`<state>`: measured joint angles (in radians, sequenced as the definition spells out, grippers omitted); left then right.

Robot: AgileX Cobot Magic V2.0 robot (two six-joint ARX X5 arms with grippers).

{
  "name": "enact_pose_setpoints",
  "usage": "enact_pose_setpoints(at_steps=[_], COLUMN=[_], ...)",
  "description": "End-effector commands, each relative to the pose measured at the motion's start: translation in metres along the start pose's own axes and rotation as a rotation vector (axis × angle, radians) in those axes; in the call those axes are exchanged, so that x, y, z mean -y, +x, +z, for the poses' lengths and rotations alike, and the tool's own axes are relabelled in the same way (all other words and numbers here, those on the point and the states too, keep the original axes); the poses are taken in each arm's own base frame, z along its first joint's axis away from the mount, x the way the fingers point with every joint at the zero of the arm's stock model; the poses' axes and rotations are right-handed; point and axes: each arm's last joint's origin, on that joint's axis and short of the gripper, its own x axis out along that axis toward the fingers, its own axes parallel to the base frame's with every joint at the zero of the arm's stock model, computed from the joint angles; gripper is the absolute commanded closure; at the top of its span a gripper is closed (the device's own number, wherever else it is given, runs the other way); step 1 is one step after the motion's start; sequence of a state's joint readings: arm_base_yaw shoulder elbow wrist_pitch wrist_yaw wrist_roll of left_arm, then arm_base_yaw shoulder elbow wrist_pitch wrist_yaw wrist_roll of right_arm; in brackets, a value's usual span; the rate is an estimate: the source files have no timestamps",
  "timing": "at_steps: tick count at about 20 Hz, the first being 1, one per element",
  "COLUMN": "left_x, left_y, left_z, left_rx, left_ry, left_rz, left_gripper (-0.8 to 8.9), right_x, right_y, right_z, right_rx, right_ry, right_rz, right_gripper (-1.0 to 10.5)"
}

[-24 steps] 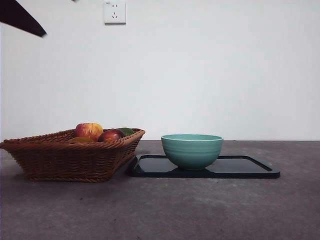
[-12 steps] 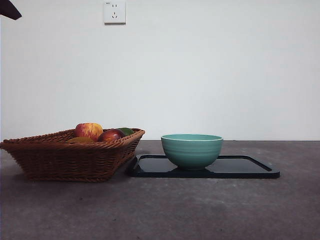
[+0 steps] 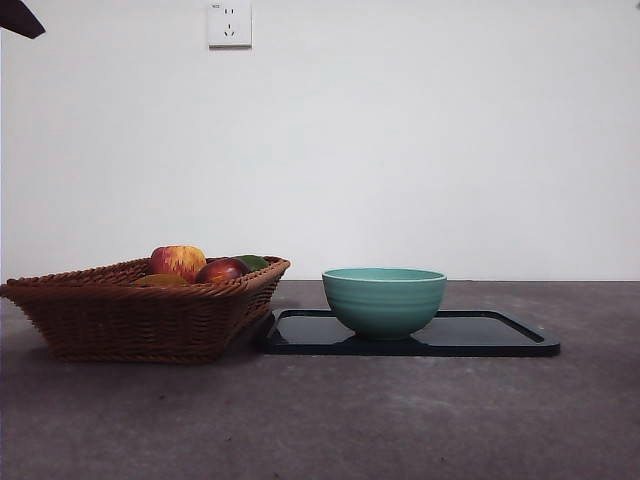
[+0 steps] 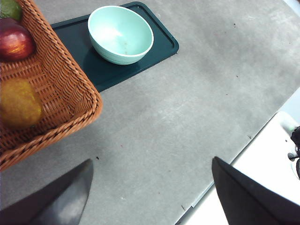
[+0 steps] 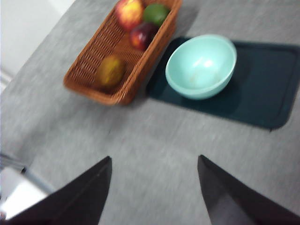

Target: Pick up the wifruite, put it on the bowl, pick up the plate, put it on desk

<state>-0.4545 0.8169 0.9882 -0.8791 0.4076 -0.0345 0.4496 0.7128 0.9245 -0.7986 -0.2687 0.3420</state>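
In the basket (image 3: pixel 140 315) on the left lies the wifruite (image 4: pixel 18 104). The bowl (image 3: pixel 384 300) sits right of it on a dark tray (image 3: pixel 500 335). Both the left gripper (image 4: pixel 150 187) and right gripper (image 5: pixel 154 187) hang high, jaws spread, holding nothing.

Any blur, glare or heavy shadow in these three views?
Right wrist view: soft all over, apparently motion blur; bowl and basket edges smeared. Left wrist view: sharp, with a pale sheen inside the bowl and a washed-out bright corner. Front view: crisp, evenly lit, soft shadow beside the basket on the tray.
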Motion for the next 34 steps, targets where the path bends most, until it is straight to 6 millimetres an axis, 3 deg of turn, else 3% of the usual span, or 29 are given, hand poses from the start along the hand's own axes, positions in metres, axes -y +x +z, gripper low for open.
enact_pose_setpoints(at_steps=[1,7,13,24,29,34], left_x=[0.002,0.002,0.002,0.002,0.002,0.002], left_y=[-0.002,-0.002,-0.002,-0.002,-0.002,-0.002], left_z=[0.005,0.005,0.005,0.005,0.005,0.005], left_rx=[0.021,0.021,0.021,0.019,0.017,0.016], left_ry=[0.037,0.037,0.041,0.039,0.038,0.037], left_rz=[-0.010,-0.010,-0.010,-0.010,-0.010,-0.010], left_gripper=[4.11,4.11,4.11,4.11,4.11,4.11], right_x=[-0.003,0.007,0.039,0.088,0.100,0.101], right_y=[0.017,0.082,0.145,0.250,0.273,0.277], right_z=[0.028,0.090,0.118,0.089,0.076,0.077], right_rx=[-0.011,-0.116,-0.192,-0.360,-0.401,-0.379], right_ry=[-0.001,-0.039,-0.010,0.037,0.047,0.035], right_rz=[-0.063,-0.168,-0.225,-0.264,-0.273,-0.268], right_gripper=[6.5,6.5,6.5,6.5,6.6,9.2])
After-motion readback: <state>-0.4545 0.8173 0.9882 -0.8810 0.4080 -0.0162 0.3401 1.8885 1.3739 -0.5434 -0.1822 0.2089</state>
